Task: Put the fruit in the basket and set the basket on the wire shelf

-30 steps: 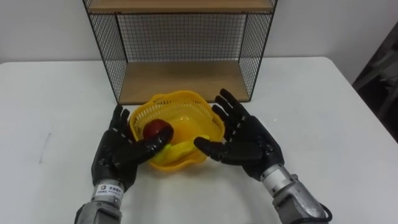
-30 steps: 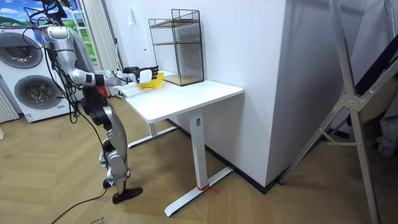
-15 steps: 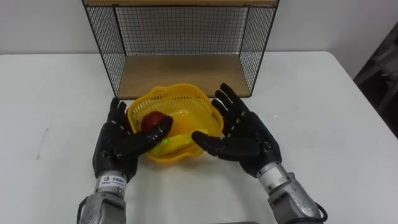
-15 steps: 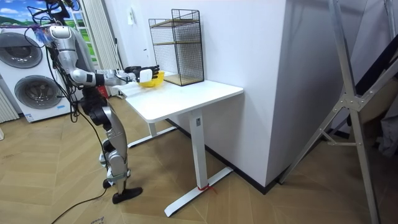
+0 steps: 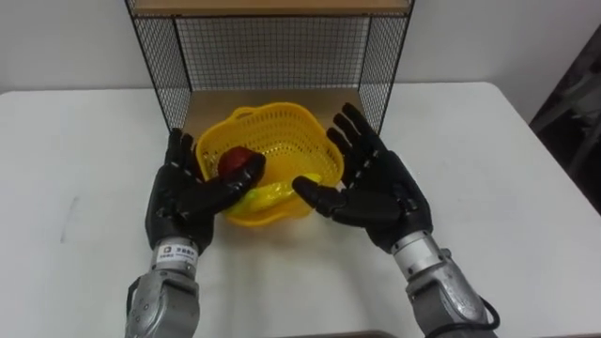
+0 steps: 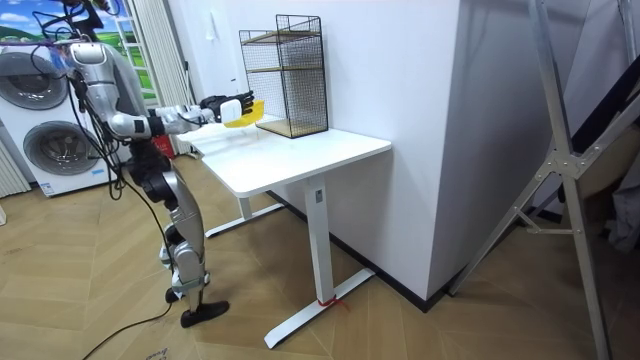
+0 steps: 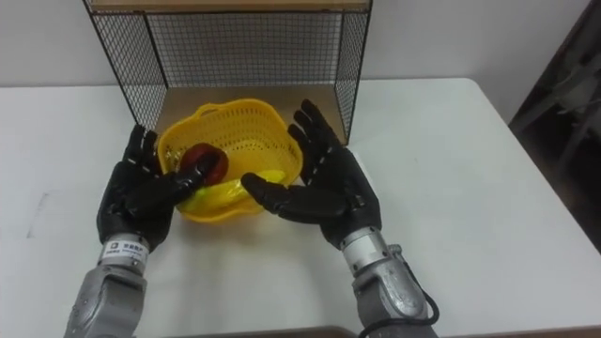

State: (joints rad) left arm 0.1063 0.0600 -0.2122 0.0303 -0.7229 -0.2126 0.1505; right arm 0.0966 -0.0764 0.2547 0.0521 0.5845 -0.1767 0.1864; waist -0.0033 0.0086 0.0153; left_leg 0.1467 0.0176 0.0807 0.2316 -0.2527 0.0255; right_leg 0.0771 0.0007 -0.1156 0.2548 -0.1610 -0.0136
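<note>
Yellow plastic mesh forms the basket (image 5: 282,131), which we see pressed between the robot's two black hands, just in front of the wire shelf's (image 5: 272,56) lower opening. Inside, a red fruit (image 5: 239,161) lies against the left wall and a yellow fruit (image 5: 274,193) along the near wall. The left hand (image 5: 183,202) lies flat against the basket's left side, fingers straight, thumb reaching over the rim toward the red fruit. The right hand (image 5: 380,192) presses the right side, fingers spread and straight, thumb pointing across the near wall. From the eye views we cannot tell whether the basket is off the white table (image 5: 488,188). The room view shows it held in the air above the table, before the shelf. There the robot stands upright at the table's end on the room view's left, with washing machines (image 6: 50,140) behind it.
</note>
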